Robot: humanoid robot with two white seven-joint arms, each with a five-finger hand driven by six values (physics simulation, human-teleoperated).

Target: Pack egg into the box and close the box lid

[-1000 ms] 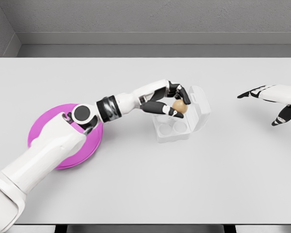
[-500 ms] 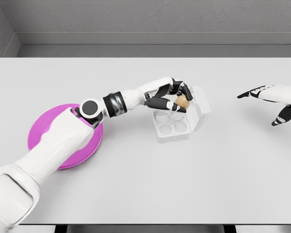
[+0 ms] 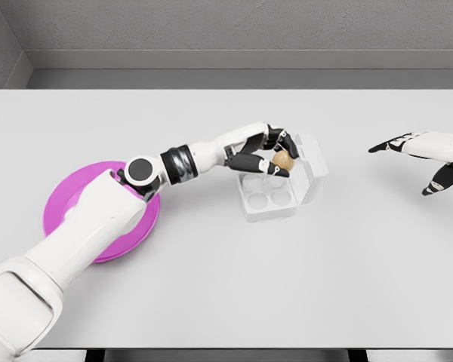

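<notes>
While my left hand [image 3: 266,152] reaches across the table [image 3: 211,286], its thumb and fingers are pinched around the egg [image 3: 283,159], carrying it clear of the surface. Held this way, the egg hangs above the far row of cups in the box [image 3: 269,196], close to the raised lid [image 3: 311,167], so that it can be lowered straight into a cup; I judge the far right cup to be the target, though the fingers hide part of it. The four cups that show appear empty. The lid stands open on the box's right side, leaving the tray exposed for loading but crowding my fingertips, which could nudge it on descent. Behind my forearm lies the purple plate [image 3: 68,204], well apart from the box. My right hand [image 3: 430,154] rests at the table's right edge, fingers loosely spread, grasping nothing, and obstructs nothing.
</notes>
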